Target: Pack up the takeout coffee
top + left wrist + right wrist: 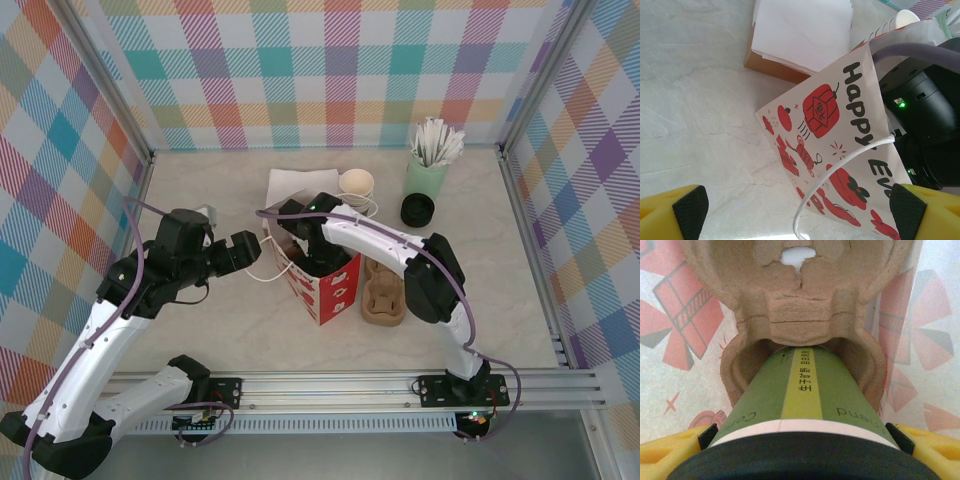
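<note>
Two white arms reach from the near rail toward a red-and-white paper bag [335, 290] standing mid-bench [200, 190]. The right claw [802, 439] is down inside the bag, its yellow fingers clamped on either side of the takeout coffee [800, 390]. This green-banded cup under a dark lid [800, 460] sits in a well of a pulp carrier [800, 300] inside the bag. The left claw [248, 250], jaws wide apart and empty, hovers at the bag's left side beside its white cord handle [840, 165]. A second carrier [385, 295] lies just right of the bag. Farther back stand stacked cups [357, 183], a loose black lid [417, 210] and a green tumbler of white sticks [425, 175].
</note>
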{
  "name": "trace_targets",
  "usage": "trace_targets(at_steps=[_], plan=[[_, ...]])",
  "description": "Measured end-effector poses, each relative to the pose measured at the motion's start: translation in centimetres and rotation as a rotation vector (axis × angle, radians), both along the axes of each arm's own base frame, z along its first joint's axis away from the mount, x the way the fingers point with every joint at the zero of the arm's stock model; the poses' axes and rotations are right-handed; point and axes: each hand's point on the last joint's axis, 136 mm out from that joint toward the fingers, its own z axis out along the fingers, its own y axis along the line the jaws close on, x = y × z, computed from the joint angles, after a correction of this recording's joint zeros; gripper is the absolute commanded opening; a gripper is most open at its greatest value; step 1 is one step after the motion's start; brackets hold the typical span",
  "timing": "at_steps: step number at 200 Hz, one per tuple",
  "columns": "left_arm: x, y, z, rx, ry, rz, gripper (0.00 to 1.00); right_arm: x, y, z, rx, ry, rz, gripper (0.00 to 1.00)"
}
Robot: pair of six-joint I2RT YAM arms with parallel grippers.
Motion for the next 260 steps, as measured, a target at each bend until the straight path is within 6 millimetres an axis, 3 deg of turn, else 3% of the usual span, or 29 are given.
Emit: trace_targets(at_steps=[260], plan=[[0.4, -0.2, -1.4, 0.023, 0.042, 0.0, 0.96, 0.3, 0.1, -1.6, 0.016, -0.006, 0.031, 0.79]])
